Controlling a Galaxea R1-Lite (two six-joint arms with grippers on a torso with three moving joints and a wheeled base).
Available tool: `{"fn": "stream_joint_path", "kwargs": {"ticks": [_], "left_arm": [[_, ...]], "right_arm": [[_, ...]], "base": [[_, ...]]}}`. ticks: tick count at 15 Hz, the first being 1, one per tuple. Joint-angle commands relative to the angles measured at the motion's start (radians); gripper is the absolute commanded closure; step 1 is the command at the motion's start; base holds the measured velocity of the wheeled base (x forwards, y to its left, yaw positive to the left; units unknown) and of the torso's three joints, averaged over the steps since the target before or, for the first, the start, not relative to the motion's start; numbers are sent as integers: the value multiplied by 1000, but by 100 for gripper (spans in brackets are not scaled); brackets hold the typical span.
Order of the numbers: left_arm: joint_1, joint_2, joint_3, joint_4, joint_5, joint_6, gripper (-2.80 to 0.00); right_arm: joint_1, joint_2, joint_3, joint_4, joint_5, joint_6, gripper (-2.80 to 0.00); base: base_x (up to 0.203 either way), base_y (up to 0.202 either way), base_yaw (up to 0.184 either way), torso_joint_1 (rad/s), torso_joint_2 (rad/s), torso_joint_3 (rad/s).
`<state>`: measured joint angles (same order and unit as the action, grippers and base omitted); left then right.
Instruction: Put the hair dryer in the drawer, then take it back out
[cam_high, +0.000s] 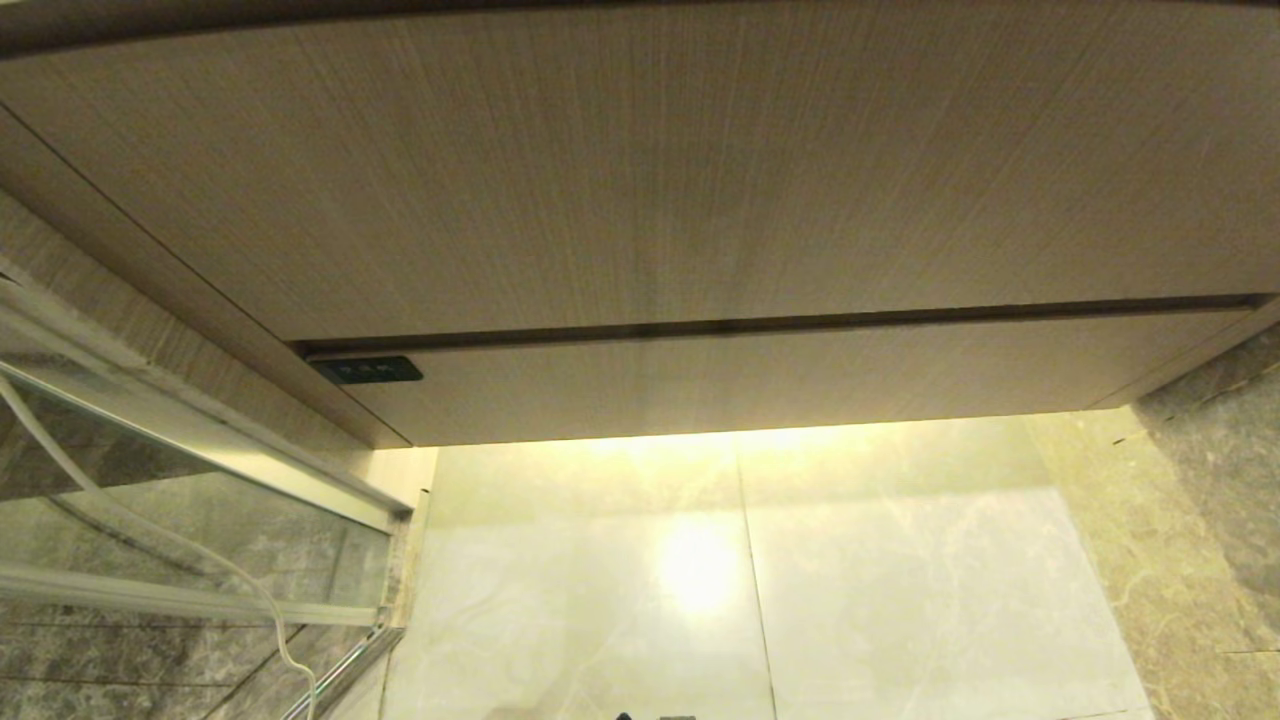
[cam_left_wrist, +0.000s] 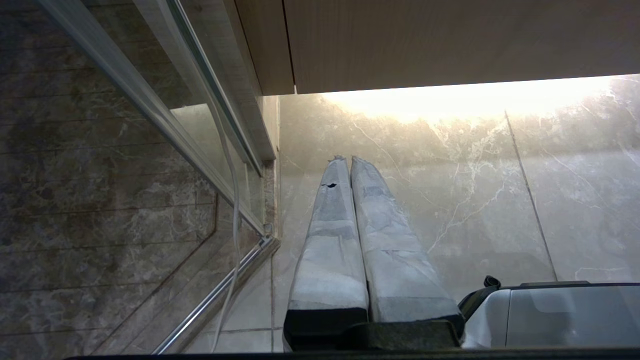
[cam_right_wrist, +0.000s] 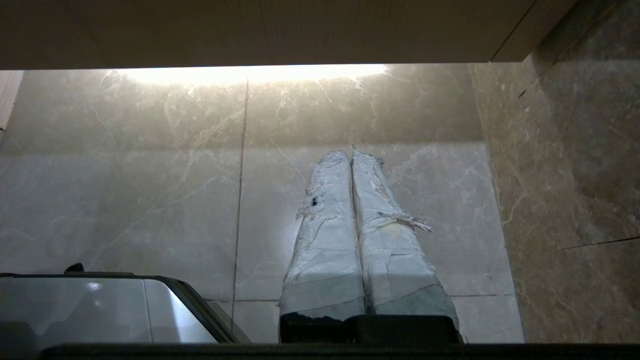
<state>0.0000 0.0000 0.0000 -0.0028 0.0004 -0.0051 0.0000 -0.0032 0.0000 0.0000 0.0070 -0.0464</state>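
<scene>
Neither arm shows in the head view. The left gripper (cam_left_wrist: 345, 159) hangs low, pointing forward and tilted down, its two wrapped fingers (cam_left_wrist: 332, 235) pressed together and holding nothing. The right gripper (cam_right_wrist: 350, 152) hangs likewise, its taped fingers (cam_right_wrist: 327, 225) closed and empty.

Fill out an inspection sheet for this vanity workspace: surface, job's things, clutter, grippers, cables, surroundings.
Surface: pale marble floor tiles, lit from under the vanity.
Job's things: drawer shut, dark label at its front's left end; hair dryer nothing seen.
Clutter: nothing seen.
Grippers: left gripper shut, empty, hanging over the floor; right gripper shut, empty, likewise.
Cables: white cable in front of the glass panel on the left.
Surroundings: taller wood-grain panel above the drawer; dark marble wall on the right.
</scene>
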Motion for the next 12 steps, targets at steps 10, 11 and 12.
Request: {"fn": "stream_joint_path", "kwargs": {"ticks": [10,11,12], "left_arm": [[0,2,0,0,1,-1,0],[0,1,-1,0,1,-1,0],[0,0,0,0,1,-1,0]], "right_arm": [[0,2,0,2,1,2,0],[0,2,0,2,1,2,0],[0,2,0,2,1,2,0]], "base": [[0,0,0,0,0,0],[0,0,0,0,0,0],[0,0,0,0,0,0]]}}
